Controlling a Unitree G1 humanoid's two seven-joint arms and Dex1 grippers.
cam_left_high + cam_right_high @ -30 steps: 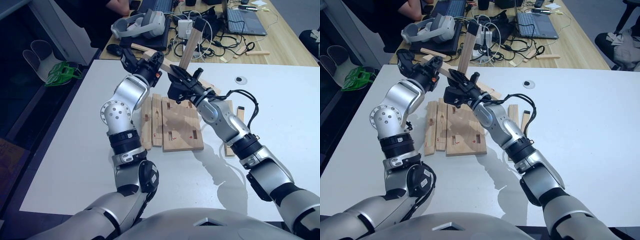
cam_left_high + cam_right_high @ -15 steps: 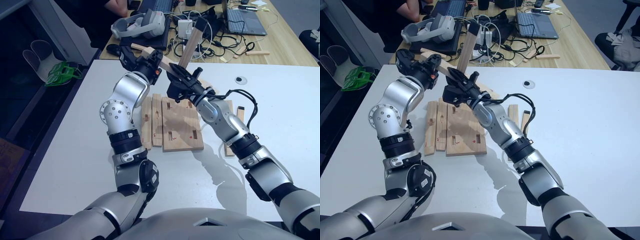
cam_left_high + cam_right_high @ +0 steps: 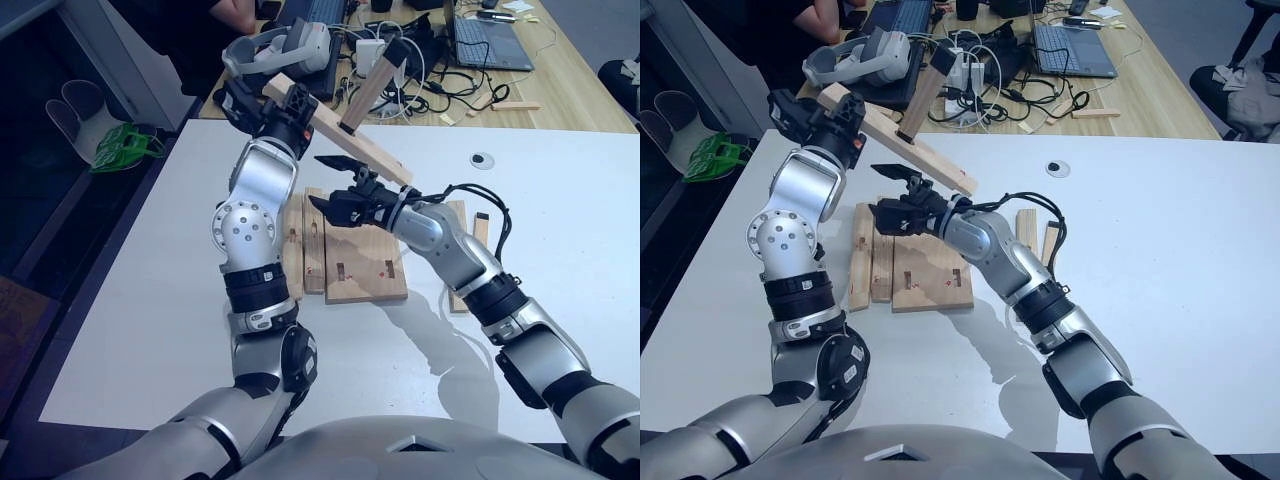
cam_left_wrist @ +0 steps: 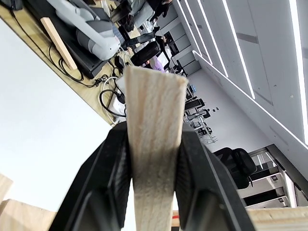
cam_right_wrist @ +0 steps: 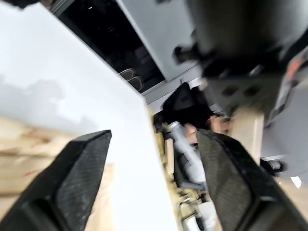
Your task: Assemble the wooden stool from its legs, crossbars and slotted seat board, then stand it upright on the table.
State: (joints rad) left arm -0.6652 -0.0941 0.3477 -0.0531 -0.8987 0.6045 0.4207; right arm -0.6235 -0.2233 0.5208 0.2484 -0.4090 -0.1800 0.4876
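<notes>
Aloft, left gripper (image 3: 292, 101) clamps the wooden bar (image 3: 372, 152); right gripper (image 3: 327, 184) gapes below.

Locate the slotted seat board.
Left eye view: the slotted seat board lies flat on the table, by the open right tool, loose slats along its left side.

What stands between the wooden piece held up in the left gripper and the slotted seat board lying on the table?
The right gripper, open, hangs under the raised wooden piece held in the left gripper and above the far part of the seat board. Nothing else visible lies between them.
</notes>
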